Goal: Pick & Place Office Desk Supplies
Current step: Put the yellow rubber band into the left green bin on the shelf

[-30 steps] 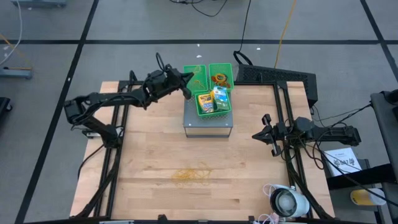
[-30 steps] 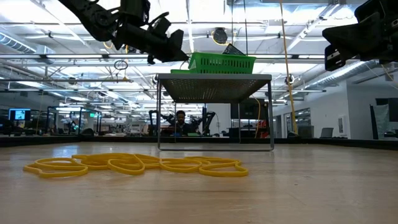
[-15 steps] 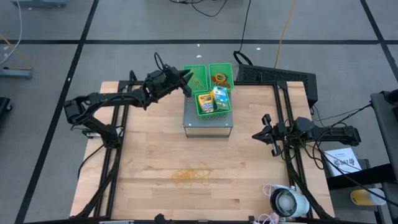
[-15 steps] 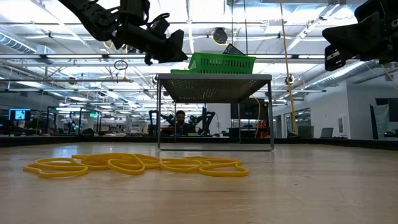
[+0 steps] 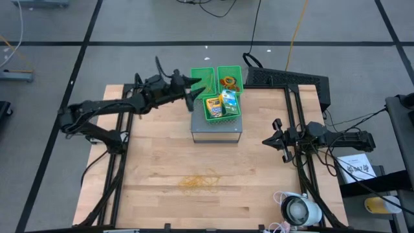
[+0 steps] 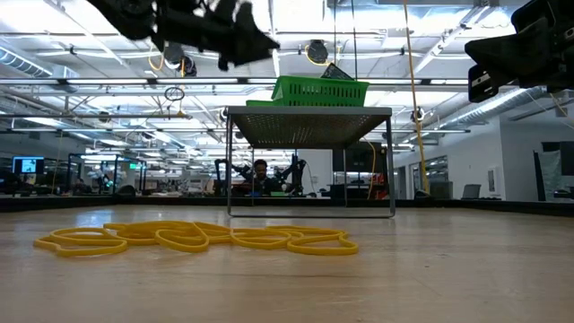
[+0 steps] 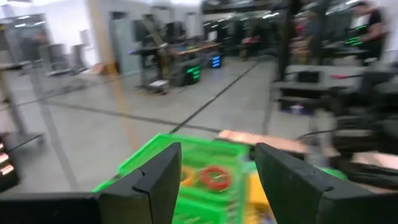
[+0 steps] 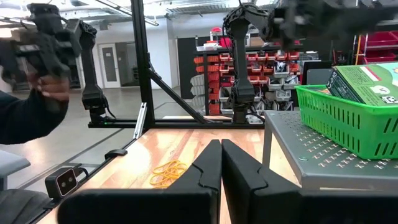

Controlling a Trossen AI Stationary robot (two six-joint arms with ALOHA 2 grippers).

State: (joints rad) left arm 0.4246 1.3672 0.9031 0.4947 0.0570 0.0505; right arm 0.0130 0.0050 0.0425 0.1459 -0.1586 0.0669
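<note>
On wood table (image 5: 155, 162): rubber bands (image 5: 199, 182). Left claw (image 5: 192, 92) wide, empty; right claw (image 5: 275, 139) closed, empty.

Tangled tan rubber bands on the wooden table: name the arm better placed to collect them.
Probably right. Its shut end effector waits low and nearer the tangled tan rubber bands; the left end effector, open, is up by the green mesh bins.

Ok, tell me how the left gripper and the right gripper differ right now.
The left gripper is open, fingers spread; the right gripper is shut, its fingers pressed together. The left gripper hangs by the green bins on the grey stand; the right gripper waits apart, near the table's right edge. The left arm's wrist view faces the bins; the right's shows the rubber bands. Both hold nothing.
</note>
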